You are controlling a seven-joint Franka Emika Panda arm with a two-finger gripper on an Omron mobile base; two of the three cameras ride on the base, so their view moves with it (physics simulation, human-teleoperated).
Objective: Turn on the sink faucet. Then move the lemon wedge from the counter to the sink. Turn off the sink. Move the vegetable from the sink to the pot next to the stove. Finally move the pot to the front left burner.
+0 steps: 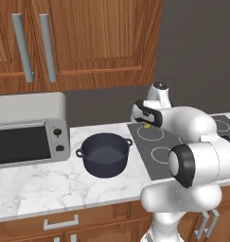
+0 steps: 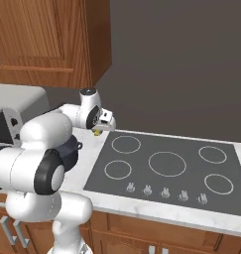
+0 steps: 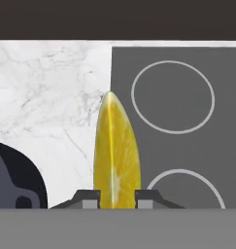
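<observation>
- Marble counter (image 1: 50, 189) fills the lower left of the left base view, w/ the stove (image 2: 166, 166) set into it; no sink in these frames, so the carry likely needs a long swing or a base drive.
- Silver toaster oven (image 1: 29, 132) at mid left, well off the path.
- Pot (image 1: 105, 154) at centre of the left base view, just beside the stove's left edge; its dark rim shows at lower left of the hand view, near the claw. Main thing to clear when lifting away.
- Gripper (image 3: 116, 199) nipped narrow on the lemon wedge (image 3: 116, 151), which stands up between the tips at bottom centre of the hand view.
- Step: lemon-to-sink carry, I'd judge; faucet state can't be told.
</observation>
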